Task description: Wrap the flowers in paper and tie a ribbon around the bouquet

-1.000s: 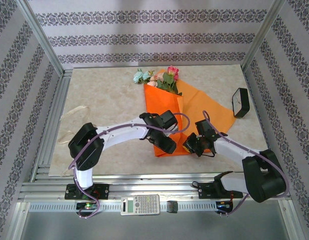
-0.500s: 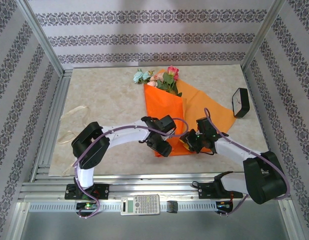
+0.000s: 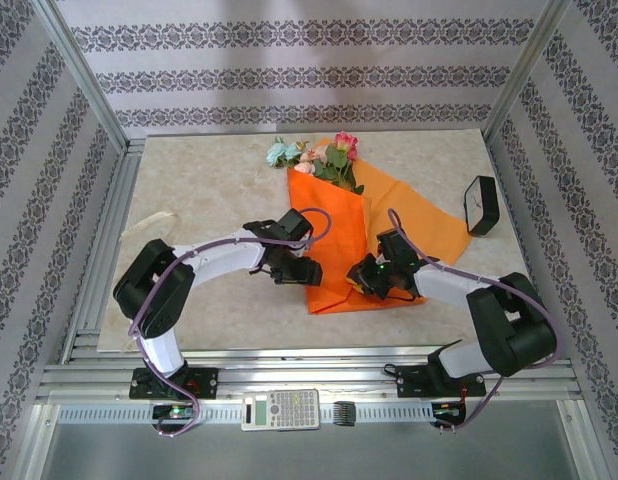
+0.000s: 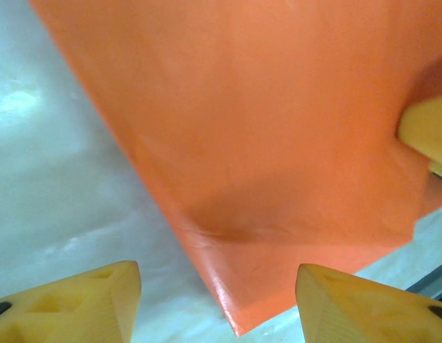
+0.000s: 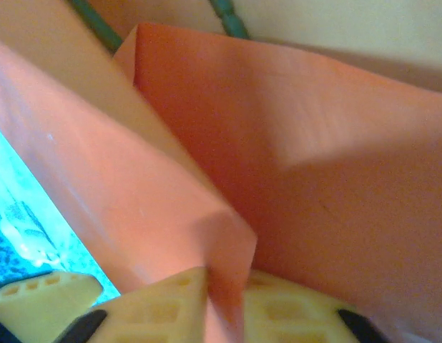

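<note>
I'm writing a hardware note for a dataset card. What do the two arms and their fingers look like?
The two arms match. The left arm and right arm have white tubular links between bulky black joint housings, with black wrist ends. A looping purple cable runs along each arm. The left fingers and right fingers are yellow plastic wedges with triangular cut-outs.

Left end effector (image 3: 301, 272) now farther left.

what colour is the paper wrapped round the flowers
The paper is bright orange, plain with no pattern; it shows best in the top external view.
</note>
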You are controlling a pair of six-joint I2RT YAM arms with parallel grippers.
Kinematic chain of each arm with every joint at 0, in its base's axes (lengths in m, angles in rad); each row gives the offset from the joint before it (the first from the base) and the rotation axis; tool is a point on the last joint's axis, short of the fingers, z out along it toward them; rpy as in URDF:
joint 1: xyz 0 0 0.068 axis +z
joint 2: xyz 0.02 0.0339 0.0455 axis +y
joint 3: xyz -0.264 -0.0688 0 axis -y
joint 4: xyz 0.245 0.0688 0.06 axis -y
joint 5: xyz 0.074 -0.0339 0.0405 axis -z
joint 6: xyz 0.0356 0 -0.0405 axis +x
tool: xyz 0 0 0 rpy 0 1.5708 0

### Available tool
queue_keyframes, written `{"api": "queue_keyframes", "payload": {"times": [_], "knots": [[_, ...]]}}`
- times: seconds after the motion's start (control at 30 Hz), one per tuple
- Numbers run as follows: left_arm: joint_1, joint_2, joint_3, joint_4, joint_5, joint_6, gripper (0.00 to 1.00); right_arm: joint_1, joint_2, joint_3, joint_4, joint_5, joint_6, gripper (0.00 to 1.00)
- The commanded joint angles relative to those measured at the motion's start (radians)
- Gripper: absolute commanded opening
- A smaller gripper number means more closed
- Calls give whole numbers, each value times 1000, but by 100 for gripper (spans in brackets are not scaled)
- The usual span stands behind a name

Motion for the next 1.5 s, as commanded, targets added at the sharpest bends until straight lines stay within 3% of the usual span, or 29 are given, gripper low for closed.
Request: {"api": "queue_keyframes", "payload": {"times": [0.0, 0.27, 0.87, 1.2, 1.47], "knots": [[22, -22, -16, 60, 46, -60, 61, 19, -44, 16, -30, 23, -10, 0], [77, 43, 10, 98, 42, -120, 67, 43, -198, 28, -234, 57, -25, 0], [268, 318, 251, 302, 203, -158, 59, 28, -88, -59, -215, 162, -155, 0], [282, 417, 394, 285, 220, -151, 45, -1, -110, -76, -217, 179, -156, 0], [318, 453, 485, 243, 155, -118, 6, -25, -146, -23, -289, 152, -175, 0]]}}
